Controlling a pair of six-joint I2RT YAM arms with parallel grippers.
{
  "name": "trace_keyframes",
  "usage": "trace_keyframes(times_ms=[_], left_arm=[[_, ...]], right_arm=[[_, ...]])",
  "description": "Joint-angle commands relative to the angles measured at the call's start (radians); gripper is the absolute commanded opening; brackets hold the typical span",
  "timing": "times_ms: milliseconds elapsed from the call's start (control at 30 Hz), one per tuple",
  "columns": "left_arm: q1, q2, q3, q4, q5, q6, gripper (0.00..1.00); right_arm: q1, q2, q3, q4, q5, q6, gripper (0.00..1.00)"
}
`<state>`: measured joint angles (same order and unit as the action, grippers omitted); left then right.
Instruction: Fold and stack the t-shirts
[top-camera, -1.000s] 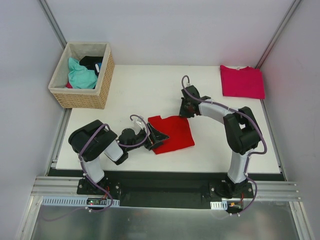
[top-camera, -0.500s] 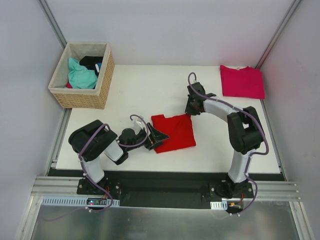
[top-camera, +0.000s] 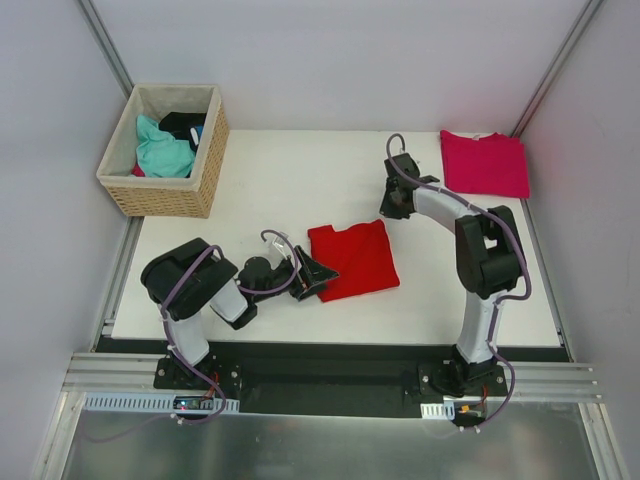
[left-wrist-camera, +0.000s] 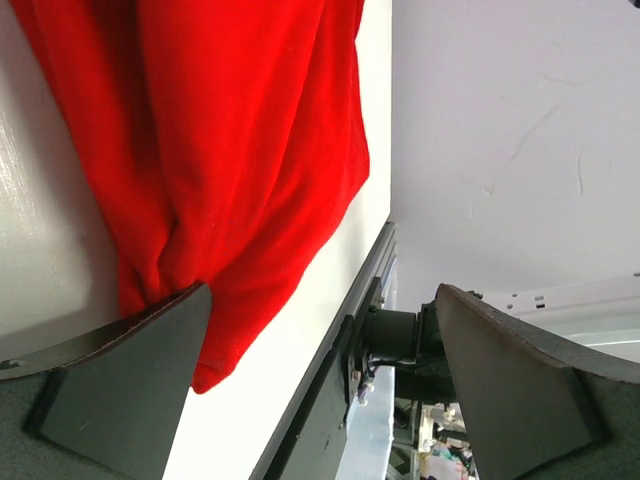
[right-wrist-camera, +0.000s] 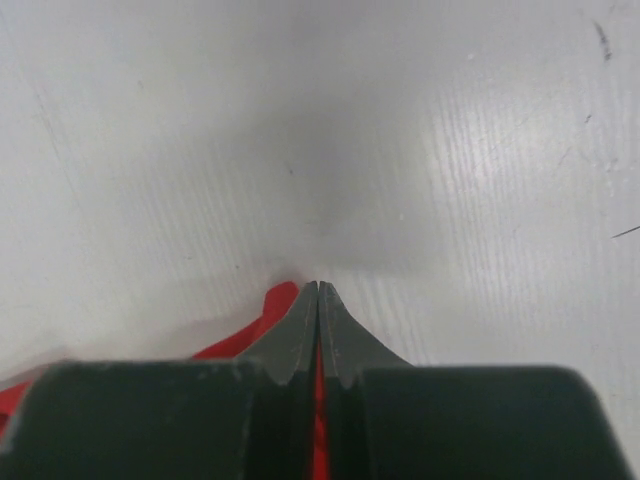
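Folded red t-shirt (top-camera: 352, 262) lies mid-way on the tabletop (top-camera: 280, 190), right claw (top-camera: 391, 209) pinching its far corner, left claw (top-camera: 318, 274) gaping at its left edge; advise a low, slow drag toward the magenta t-shirt (top-camera: 485, 163), folds kept intact.

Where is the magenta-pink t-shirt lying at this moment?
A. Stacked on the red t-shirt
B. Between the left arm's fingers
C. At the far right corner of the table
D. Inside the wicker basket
C: the magenta-pink t-shirt lies flat at the far right corner of the table, apart from the red t-shirt near the middle.
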<state>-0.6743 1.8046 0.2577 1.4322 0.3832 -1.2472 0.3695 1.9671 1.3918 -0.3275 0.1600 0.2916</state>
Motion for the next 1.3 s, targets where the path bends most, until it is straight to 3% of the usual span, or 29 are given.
trace_keyframes(times_ms=[0, 33, 100, 133, 167, 233, 300, 367, 467, 567, 633, 967, 1267], left_arm=[[-0.008, 0.047, -0.023, -0.116, 0.022, 0.025, 0.99], [-0.008, 0.047, -0.021, -0.118, 0.022, 0.025, 0.99], [-0.008, 0.042, -0.023, -0.118, 0.023, 0.023, 0.99], [-0.007, 0.036, -0.023, -0.119, 0.02, 0.025, 0.99], [-0.008, 0.032, -0.021, -0.124, 0.022, 0.026, 0.99], [-0.008, 0.004, -0.021, -0.134, 0.023, 0.029, 0.99], [-0.007, -0.049, -0.011, -0.162, 0.023, 0.048, 0.99], [-0.007, -0.138, 0.056, -0.31, 0.04, 0.08, 0.99], [-0.01, -0.237, 0.245, -0.758, 0.049, 0.213, 0.99], [-0.005, -0.327, 0.427, -1.055, 0.002, 0.34, 0.99], [0.007, -0.346, 0.497, -1.127, 0.002, 0.402, 0.99], [0.085, -0.243, 0.672, -1.138, 0.048, 0.442, 0.99], [0.113, -0.065, 0.655, -0.946, 0.08, 0.374, 0.99]], right_arm=[[-0.018, -0.013, 0.041, 0.005, 0.067, -0.02, 0.01], [-0.018, -0.02, 0.039, 0.002, 0.07, -0.022, 0.01], [-0.017, -0.075, 0.01, 0.008, 0.085, -0.026, 0.11], [-0.015, -0.098, -0.003, 0.021, 0.101, -0.035, 0.18], [-0.014, -0.123, -0.008, 0.028, 0.102, -0.045, 0.39], [-0.007, -0.181, 0.006, -0.002, 0.089, -0.057, 0.61], [0.008, -0.239, 0.009, -0.019, 0.073, -0.062, 0.71], [0.034, -0.281, -0.007, -0.036, 0.053, -0.057, 0.78], [0.075, -0.344, -0.034, -0.061, 0.018, -0.046, 0.81], [0.098, -0.387, -0.086, -0.067, 0.001, -0.034, 0.81], [0.103, -0.421, -0.123, -0.064, -0.01, -0.023, 0.81], [0.101, -0.606, -0.3, -0.053, -0.077, 0.02, 0.82], [0.123, -0.674, -0.396, -0.059, -0.146, 0.093, 0.81]])
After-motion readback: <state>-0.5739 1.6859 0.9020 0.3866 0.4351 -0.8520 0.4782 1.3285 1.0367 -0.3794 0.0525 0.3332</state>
